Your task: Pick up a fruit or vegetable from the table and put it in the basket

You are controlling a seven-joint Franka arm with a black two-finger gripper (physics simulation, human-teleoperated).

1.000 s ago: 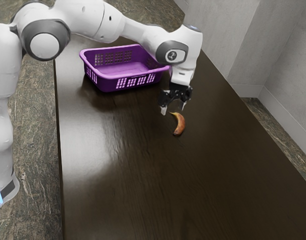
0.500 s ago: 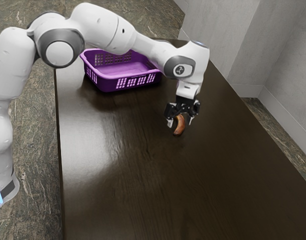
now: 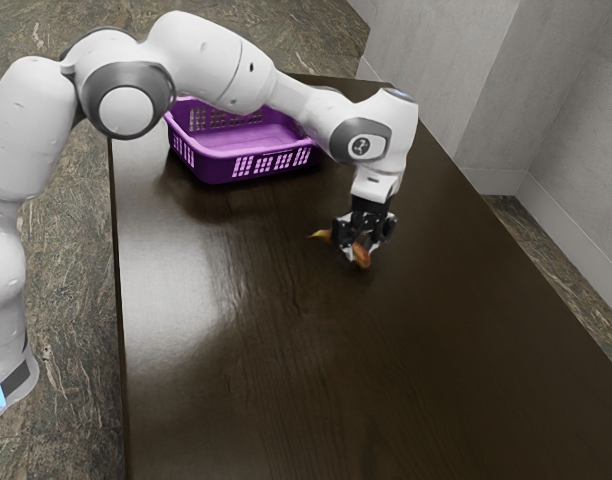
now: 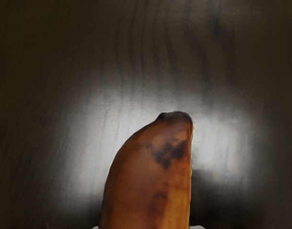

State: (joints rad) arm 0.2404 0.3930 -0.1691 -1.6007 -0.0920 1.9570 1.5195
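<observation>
Tool [image 3: 358, 253]: pinching 1 browned banana [image 4: 146, 186], stem toward 10 o'clock in exterior view | purple basket [image 3: 222, 167]: on desk [image 3: 276, 360], between 10 and 11 o'clock from tool

Banana [image 3: 362, 257] gripped, well apart from the purple basket [image 3: 222, 168].
In the exterior view the banana's thin yellow stem end points between nine and ten o'clock, its brown, blunt end toward four o'clock; the wrist view shows orange-brown skin with dark blotches and a blackened tip. It is pinched from two sides, though whether it touches the surface beneath is hard to tell. The basket sits upright toward eleven o'clock from the banana, open-topped, with rows of slots in its walls and a smooth rim.
</observation>
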